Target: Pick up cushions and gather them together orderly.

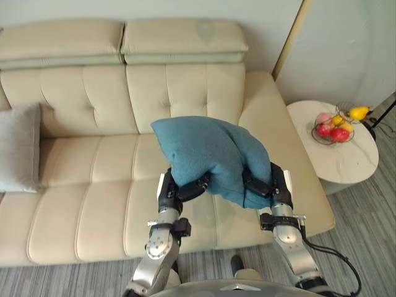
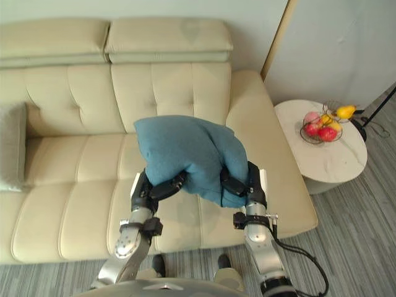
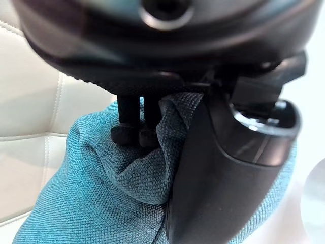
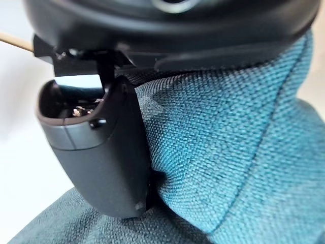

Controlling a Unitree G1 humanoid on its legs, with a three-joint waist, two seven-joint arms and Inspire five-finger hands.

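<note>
I hold the teal cushion [image 1: 207, 154] above the cream sofa [image 1: 80, 210], left hand [image 1: 173, 192] and right hand [image 1: 275, 185] each pinching its lower edge. The grey cushion [image 1: 18, 145] waits at nine o'clock; swinging there, that bunched fabric may slip free.

The teal woven-fabric cushion [image 1: 207, 151] hides part of the seat and backrest of the cream leather sofa [image 1: 93, 185] behind it. The fingertips of the left hand [image 1: 175, 190] and the right hand [image 1: 270, 184] are buried in its folds. Far to its left, a grey fabric cushion [image 1: 18, 145] is cut off by the edge. To its right, the fruit [image 1: 338, 133] in a wire bowl [image 1: 314, 137] is red, pink and yellow.
</note>
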